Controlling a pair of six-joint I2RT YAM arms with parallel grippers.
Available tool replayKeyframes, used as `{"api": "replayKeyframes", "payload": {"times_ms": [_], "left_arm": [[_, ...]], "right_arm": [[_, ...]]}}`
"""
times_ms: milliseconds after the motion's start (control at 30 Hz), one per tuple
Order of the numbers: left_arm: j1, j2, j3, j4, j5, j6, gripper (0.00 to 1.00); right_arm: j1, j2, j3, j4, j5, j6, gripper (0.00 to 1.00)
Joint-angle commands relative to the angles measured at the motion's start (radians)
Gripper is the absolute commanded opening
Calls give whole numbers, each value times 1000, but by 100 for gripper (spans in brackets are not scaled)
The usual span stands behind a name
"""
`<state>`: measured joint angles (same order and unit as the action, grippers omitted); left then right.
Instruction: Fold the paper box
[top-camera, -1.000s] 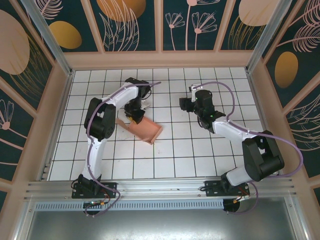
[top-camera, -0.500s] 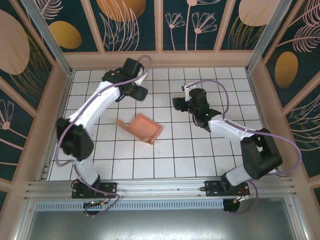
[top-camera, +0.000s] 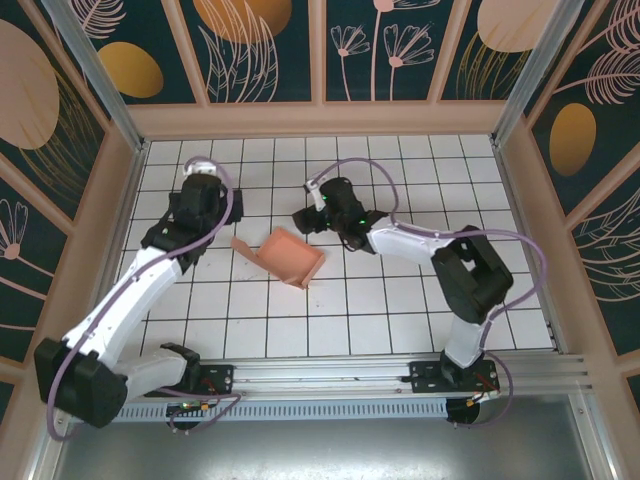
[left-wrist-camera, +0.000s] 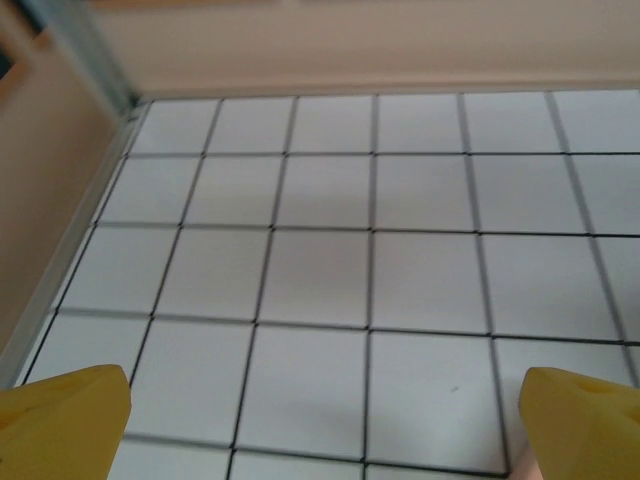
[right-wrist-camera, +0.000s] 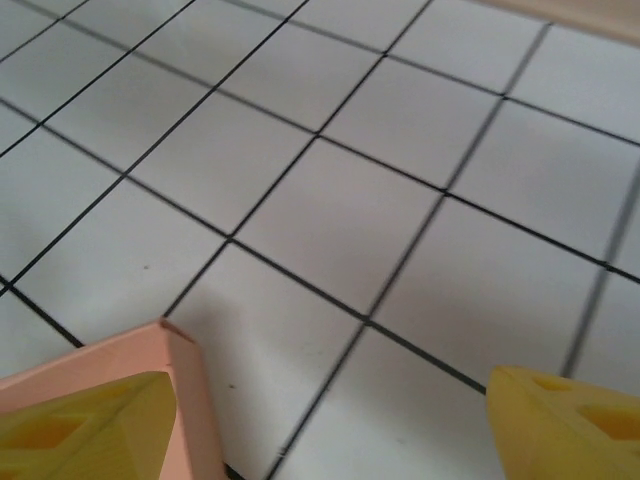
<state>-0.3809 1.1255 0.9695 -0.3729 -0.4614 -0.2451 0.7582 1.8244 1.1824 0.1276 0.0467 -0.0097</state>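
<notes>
Paper box (top-camera: 287, 256): lies on the white tiled table (top-camera: 400, 300) left of centre, between the two arms. Neither arm grips it.
Box shape: salmon-pink card, partly folded. A broad panel lies tilted, with a raised wall at its right end and a loose flap sticking out at its left. Judged well short of a closed box.
Box contents: nothing visible in it. The hollow looks bare, though the low side is hard to read from above.
Left gripper (left-wrist-camera: 322, 425): released, with yellow fingers at the far edges of its wrist view and only bare tiles between them. It points toward the back-left corner, well apart from the box. Probably parked clear so the other arm has room.
Right gripper (right-wrist-camera: 330, 425): jaws spread, clenching nothing. It sits just beyond the box's back edge and is angled down at it.
Right gripper's left finger (right-wrist-camera: 90, 425): overlaps a pink corner of the box wall in the wrist view; contact cannot be told.
Why so placed: judged as lining up to take or push that back wall, the next fold.
Risk: thin card may slide on the smooth tiles with nothing bracing its far side.
</notes>
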Motion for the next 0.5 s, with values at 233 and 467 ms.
{"api": "replayKeyframes", "payload": {"times_ms": [233, 467], "left_arm": [[37, -223, -214, 55, -86, -154, 99], [37, -182, -235, 161, 62, -160, 99]], "right_arm": [[72, 254, 212, -135, 43, 10, 81], [14, 214, 146, -106, 135, 62, 80]]}}
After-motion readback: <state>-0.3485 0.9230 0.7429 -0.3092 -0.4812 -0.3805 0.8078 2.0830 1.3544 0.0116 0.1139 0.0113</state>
